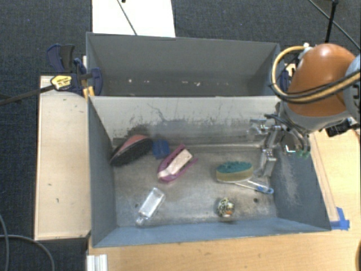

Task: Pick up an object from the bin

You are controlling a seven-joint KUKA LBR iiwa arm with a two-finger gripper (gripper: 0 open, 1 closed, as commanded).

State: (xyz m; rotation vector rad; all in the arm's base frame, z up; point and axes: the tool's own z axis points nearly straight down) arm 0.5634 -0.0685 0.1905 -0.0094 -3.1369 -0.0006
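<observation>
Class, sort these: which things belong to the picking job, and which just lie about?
Job: gripper; grey bin; teal-topped sponge and clear stick, nearest it.
Lying about: dark oval brush, blue piece, pink pouch, clear bottle, small ball.

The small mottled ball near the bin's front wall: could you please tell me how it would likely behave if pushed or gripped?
The ball looks round, so a nudge would probably send it rolling over the flat bin floor. It is smaller than the green sponge, so likely light. Its curved sides may slip out of a pinch.
</observation>
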